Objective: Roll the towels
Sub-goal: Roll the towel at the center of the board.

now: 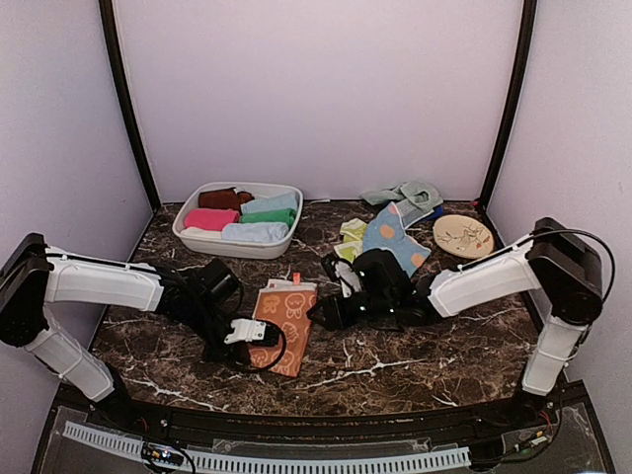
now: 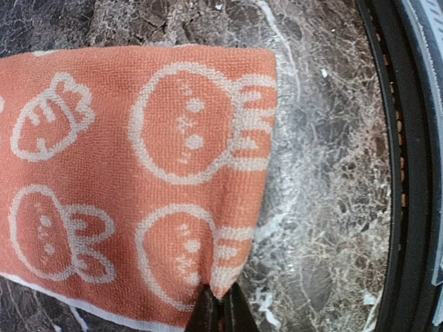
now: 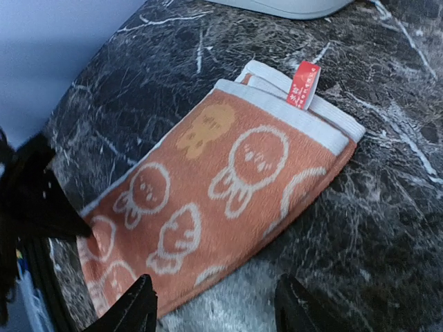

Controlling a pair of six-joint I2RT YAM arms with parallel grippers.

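Note:
A peach-orange towel (image 1: 286,321) with white cartoon prints lies folded flat on the marble table (image 1: 415,365). My left gripper (image 1: 259,336) sits at the towel's near left edge. In the left wrist view this gripper (image 2: 220,310) is shut on a pinched corner of the towel (image 2: 138,173). My right gripper (image 1: 321,314) hovers by the towel's right edge. Seen from the right wrist, it (image 3: 216,304) is open just over the long edge of the towel (image 3: 208,194), holding nothing. More towels lie at the back right: light-blue spotted (image 1: 395,240), yellow-green (image 1: 352,235) and mint (image 1: 407,193).
A white oval tub (image 1: 237,247) at the back left holds several rolled towels. A round beige disc (image 1: 463,235) lies at the back right. A red tag (image 3: 303,84) sticks out of the orange towel's far end. The table's black front rail (image 2: 398,173) runs close to the left gripper.

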